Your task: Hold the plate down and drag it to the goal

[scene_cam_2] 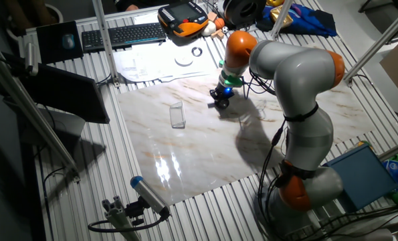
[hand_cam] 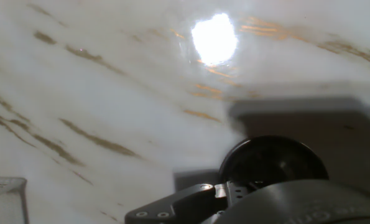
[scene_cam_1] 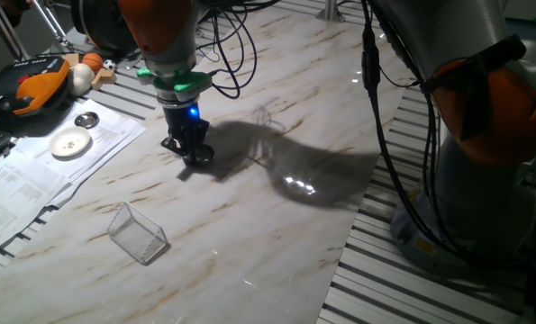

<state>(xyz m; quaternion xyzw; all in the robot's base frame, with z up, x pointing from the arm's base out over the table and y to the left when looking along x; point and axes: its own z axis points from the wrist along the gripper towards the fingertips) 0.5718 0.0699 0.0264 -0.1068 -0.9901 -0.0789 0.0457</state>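
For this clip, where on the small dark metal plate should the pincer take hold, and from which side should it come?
From straight above, onto the flat centre inside the rim. The plate lies flat on the marble table and is shallow, with little side wall to pinch; pressing down suits it better. The pincer sits right over it, and the goal stands apart, nearer the front edge.

A robotics lab: slatted aluminium bench [scene_cam_2: 205, 201], keyboard [scene_cam_2: 122, 35], teach pendant [scene_cam_2: 183, 18], trailing cables [scene_cam_1: 376, 108]
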